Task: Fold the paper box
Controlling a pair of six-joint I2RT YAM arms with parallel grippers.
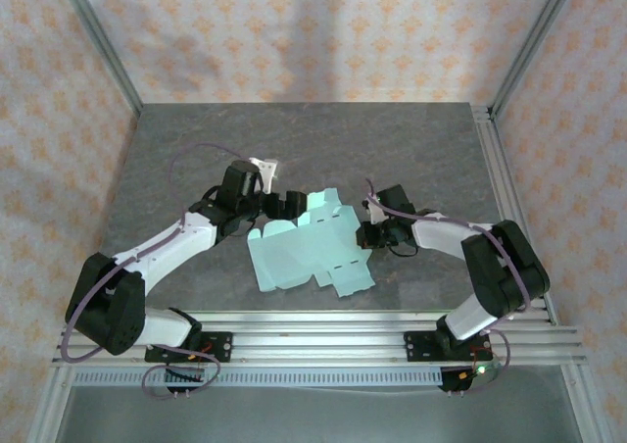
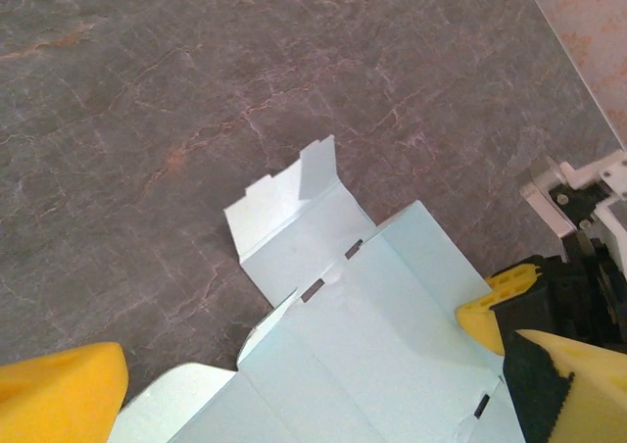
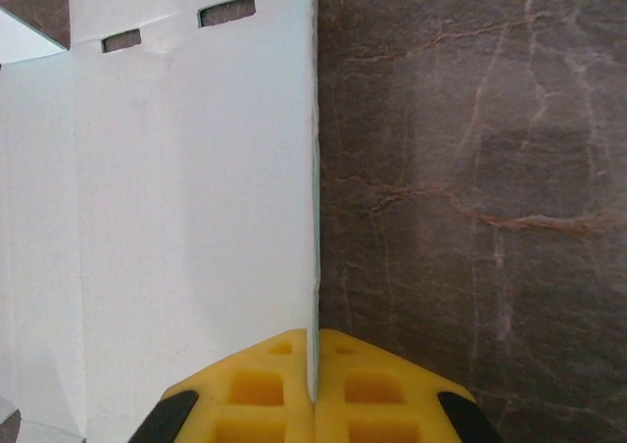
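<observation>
The paper box (image 1: 306, 252) is a pale mint-blue die-cut sheet lying mostly flat on the grey table, its far right flap raised. My right gripper (image 1: 366, 230) is at the sheet's right edge. In the right wrist view its yellow fingertips (image 3: 284, 394) are shut on the thin edge of the card (image 3: 196, 198), which stands upright between them. My left gripper (image 1: 290, 206) hovers over the sheet's far left part. In the left wrist view it (image 2: 321, 355) is wide open, with the slotted card (image 2: 372, 325) under it and nothing held.
The grey marbled table (image 1: 196, 149) has free room behind and to both sides of the sheet. Aluminium rails (image 1: 323, 340) run along the near edge, and patterned walls enclose the cell. The right arm's yellow finger (image 2: 485, 311) shows beside the card in the left wrist view.
</observation>
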